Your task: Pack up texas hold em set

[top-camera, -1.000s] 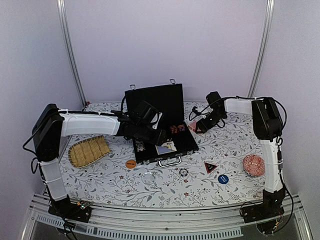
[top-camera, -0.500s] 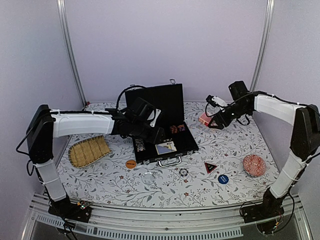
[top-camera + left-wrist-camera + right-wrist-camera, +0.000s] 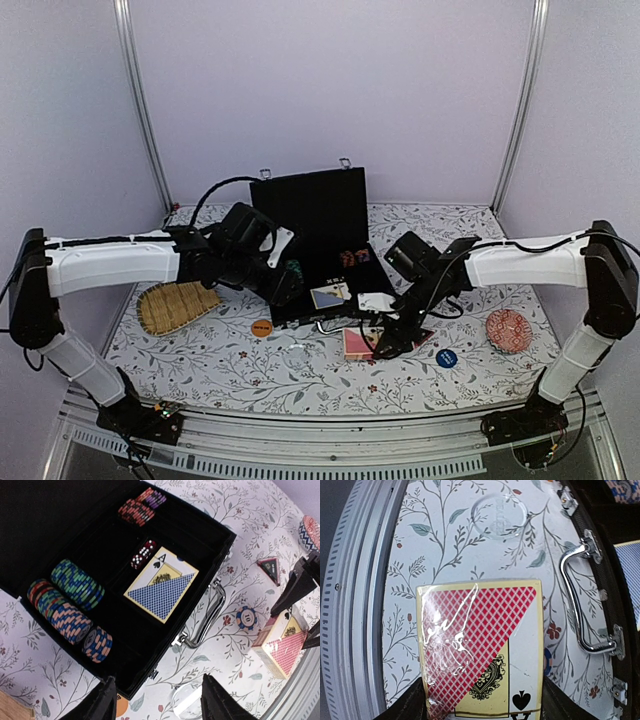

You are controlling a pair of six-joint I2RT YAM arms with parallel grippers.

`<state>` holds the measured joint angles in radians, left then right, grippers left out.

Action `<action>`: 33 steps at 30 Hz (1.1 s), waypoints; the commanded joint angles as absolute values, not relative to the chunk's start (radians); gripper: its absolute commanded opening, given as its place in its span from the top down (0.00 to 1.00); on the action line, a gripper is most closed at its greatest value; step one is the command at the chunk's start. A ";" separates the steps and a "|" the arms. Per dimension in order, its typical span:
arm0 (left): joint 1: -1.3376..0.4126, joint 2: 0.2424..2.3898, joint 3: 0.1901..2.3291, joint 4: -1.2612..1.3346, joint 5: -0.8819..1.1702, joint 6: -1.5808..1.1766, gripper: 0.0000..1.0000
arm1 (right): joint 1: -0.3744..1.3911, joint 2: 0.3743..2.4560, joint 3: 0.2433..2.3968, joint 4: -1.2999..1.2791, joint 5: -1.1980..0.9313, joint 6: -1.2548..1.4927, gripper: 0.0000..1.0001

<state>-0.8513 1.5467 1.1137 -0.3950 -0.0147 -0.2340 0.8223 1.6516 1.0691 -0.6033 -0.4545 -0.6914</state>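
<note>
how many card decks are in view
2: blue deck lying in the case, red deck in the right gripper just in front of it. More could be hidden.

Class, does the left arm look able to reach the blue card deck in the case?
Probably yes: the left hand hovers open over the open case's edge, and the blue deck lies uncovered.
</note>
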 commanded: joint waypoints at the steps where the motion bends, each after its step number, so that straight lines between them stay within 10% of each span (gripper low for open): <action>1: -0.860 1.481 1.051 -0.420 -0.042 -0.254 0.42 | 0.898 1.740 1.156 -0.587 -0.486 -0.727 0.35; 21: -0.862 1.308 0.917 -0.389 -0.045 -0.304 0.39 | 0.986 1.940 1.245 -0.555 -0.439 -0.720 0.30; 26: -0.878 1.328 0.901 -0.361 0.013 -0.283 0.39 | 0.987 1.940 1.243 -0.540 -0.424 -0.706 0.24; 28: -0.889 1.348 0.903 -0.359 0.035 -0.263 0.38 | 0.988 1.929 1.239 -0.534 -0.414 -0.702 0.01; 33: -0.939 1.417 0.960 -0.408 0.051 -0.217 0.23 | 0.982 1.769 1.161 -0.563 -0.396 -0.684 0.01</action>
